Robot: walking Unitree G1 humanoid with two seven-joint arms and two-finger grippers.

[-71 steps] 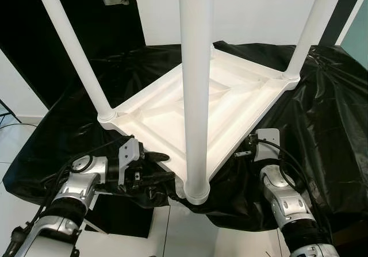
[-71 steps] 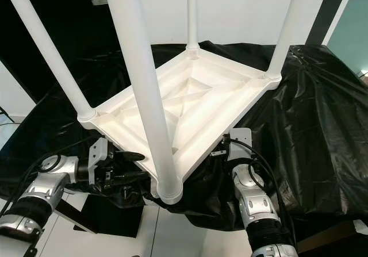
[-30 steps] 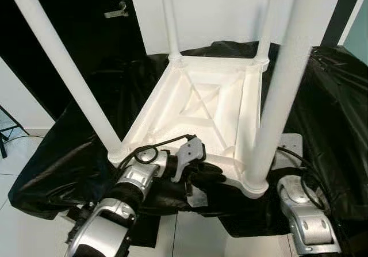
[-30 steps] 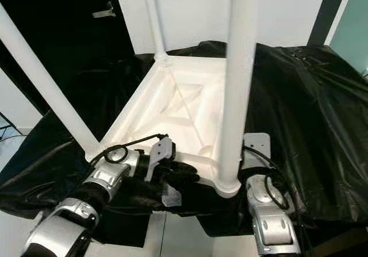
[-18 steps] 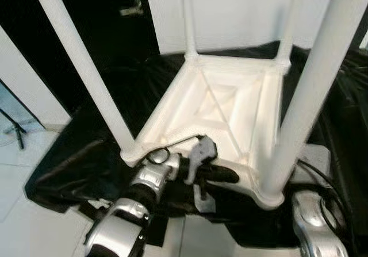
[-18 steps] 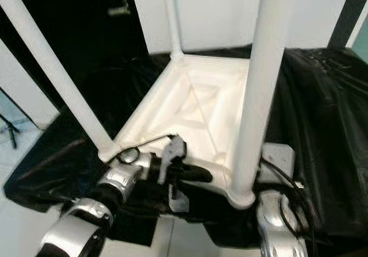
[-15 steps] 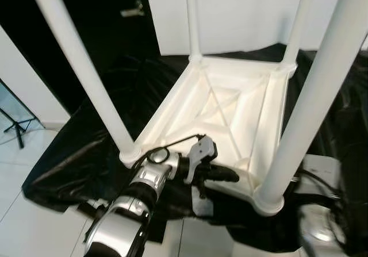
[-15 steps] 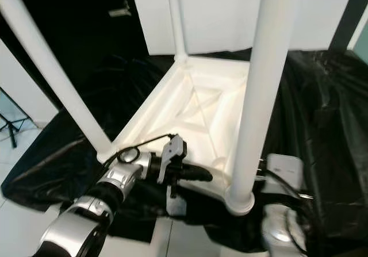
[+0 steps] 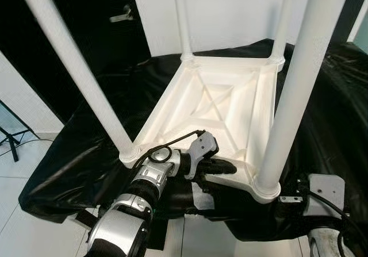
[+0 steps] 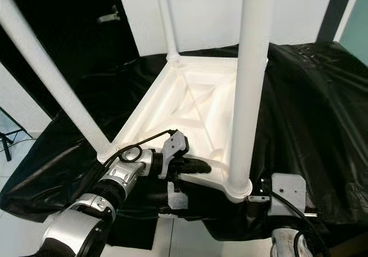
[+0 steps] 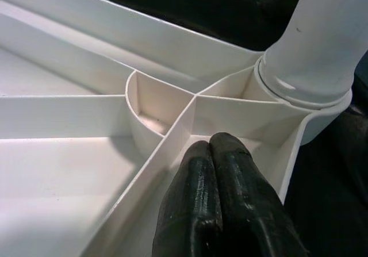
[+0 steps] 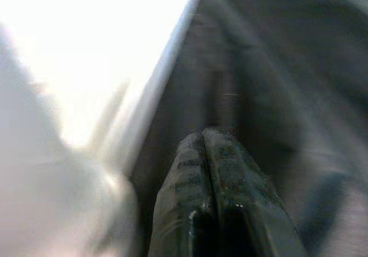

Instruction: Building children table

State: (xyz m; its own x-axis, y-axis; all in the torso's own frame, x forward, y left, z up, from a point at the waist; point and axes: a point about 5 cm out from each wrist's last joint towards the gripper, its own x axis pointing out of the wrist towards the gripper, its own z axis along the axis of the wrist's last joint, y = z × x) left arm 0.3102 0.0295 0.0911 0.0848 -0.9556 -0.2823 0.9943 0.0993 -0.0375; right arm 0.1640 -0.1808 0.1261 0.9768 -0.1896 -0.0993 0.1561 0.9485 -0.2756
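A white plastic children's table [image 9: 213,104] lies upside down on a surface covered by a black sheet [image 9: 86,153], its four legs pointing up. The near-left leg [image 9: 80,73] and the near-right leg [image 9: 293,96] stand closest to me. My left gripper [image 9: 227,167] is shut with nothing in it, reaching over the table's near rim. In the left wrist view its fingertips [image 11: 217,145] are over a pocket between the ribs beside the near-right leg's socket [image 11: 305,81]. My right wrist [image 9: 323,189] sits low, just right of that leg. The blurred right gripper [image 12: 204,136] is shut beside the table's white edge.
The black sheet [image 10: 310,107] hangs over the surface's front edge, with white floor [image 9: 34,222] below. A dark door with a handle [image 9: 119,15] stands at the back left beside a white wall [image 9: 230,10]. A tripod foot [image 9: 8,139] shows at the far left.
The table has been turned, so a side of it faces me instead of a corner. My left gripper came in over the near rim. My right gripper rose beside the near-right leg.
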